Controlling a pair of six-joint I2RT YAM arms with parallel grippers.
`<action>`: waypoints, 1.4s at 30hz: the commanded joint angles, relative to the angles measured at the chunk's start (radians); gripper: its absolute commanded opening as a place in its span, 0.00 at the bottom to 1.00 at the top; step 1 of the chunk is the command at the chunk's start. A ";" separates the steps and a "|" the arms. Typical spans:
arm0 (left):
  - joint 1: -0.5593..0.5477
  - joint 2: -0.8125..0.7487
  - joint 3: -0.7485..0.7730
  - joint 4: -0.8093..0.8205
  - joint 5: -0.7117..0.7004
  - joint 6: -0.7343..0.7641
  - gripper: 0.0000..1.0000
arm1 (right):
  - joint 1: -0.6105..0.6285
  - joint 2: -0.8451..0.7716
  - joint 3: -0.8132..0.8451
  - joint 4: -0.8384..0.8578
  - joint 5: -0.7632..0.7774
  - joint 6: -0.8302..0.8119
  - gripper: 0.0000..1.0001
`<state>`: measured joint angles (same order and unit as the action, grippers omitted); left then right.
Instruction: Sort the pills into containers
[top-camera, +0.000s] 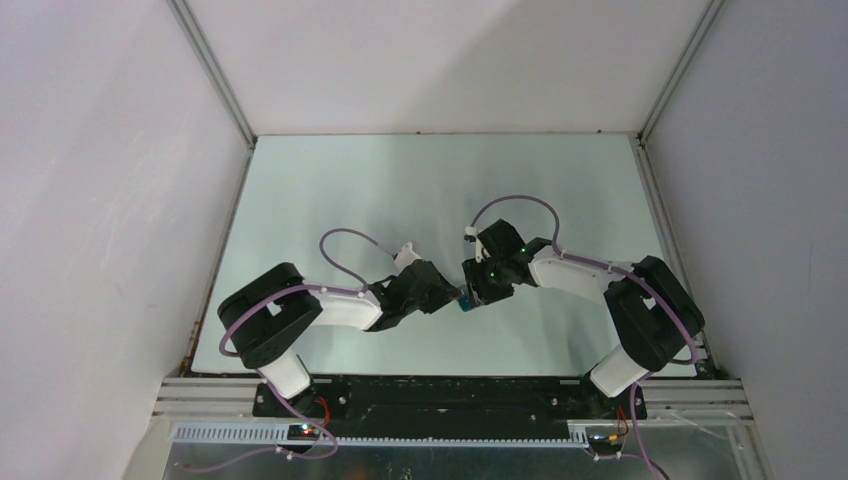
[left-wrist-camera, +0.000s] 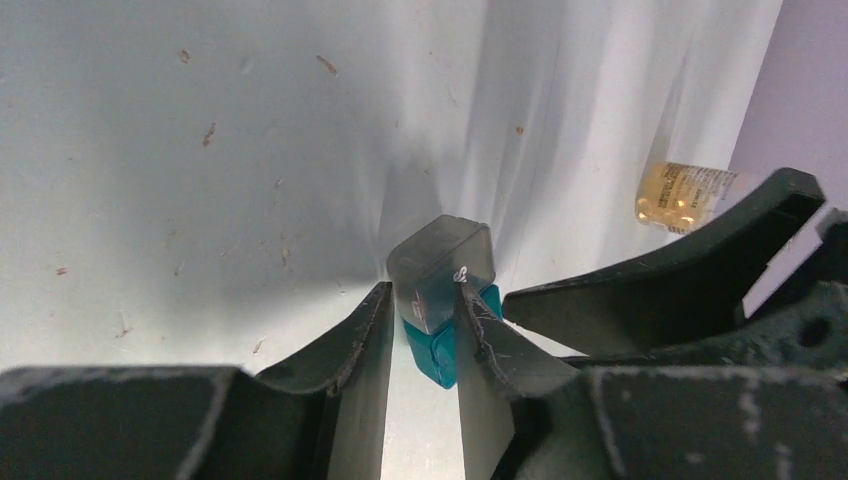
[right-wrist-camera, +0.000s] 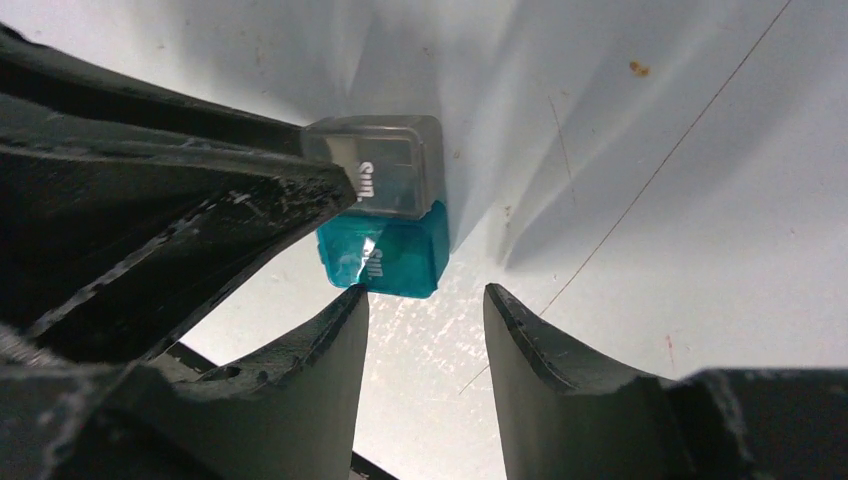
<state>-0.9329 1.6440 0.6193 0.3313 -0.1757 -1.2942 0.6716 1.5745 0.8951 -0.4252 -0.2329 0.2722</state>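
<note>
The container (left-wrist-camera: 440, 268) is a tiny teal-blue case with a clear grey lid marked "SUN". My left gripper (left-wrist-camera: 425, 300) is shut on it, one finger on each side, close over the table. In the right wrist view the container (right-wrist-camera: 385, 240) lies just past my right gripper (right-wrist-camera: 425, 300), which is open and empty, its left fingertip (right-wrist-camera: 350, 305) at the teal base. In the top view both grippers meet mid-table at the container (top-camera: 466, 303), left gripper (top-camera: 455, 297) and right gripper (top-camera: 477, 293). No loose pills show.
A small amber bottle (left-wrist-camera: 683, 195) with a white label lies at the foot of the purple wall (left-wrist-camera: 790, 90), past my right gripper's fingers (left-wrist-camera: 680, 280). White walls enclose the pale table (top-camera: 420, 190) on three sides.
</note>
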 joint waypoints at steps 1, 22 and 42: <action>-0.006 -0.014 -0.003 -0.013 0.002 0.000 0.32 | 0.005 0.035 -0.003 0.030 0.036 -0.006 0.50; -0.007 -0.001 -0.008 -0.005 0.006 0.006 0.29 | -0.054 0.008 -0.066 0.175 0.000 0.119 0.49; -0.007 0.002 0.044 -0.070 -0.017 0.053 0.40 | -0.177 0.009 -0.165 0.380 -0.227 0.166 0.58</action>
<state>-0.9333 1.6440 0.6250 0.3141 -0.1768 -1.2785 0.5121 1.5818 0.7380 -0.0834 -0.4423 0.4374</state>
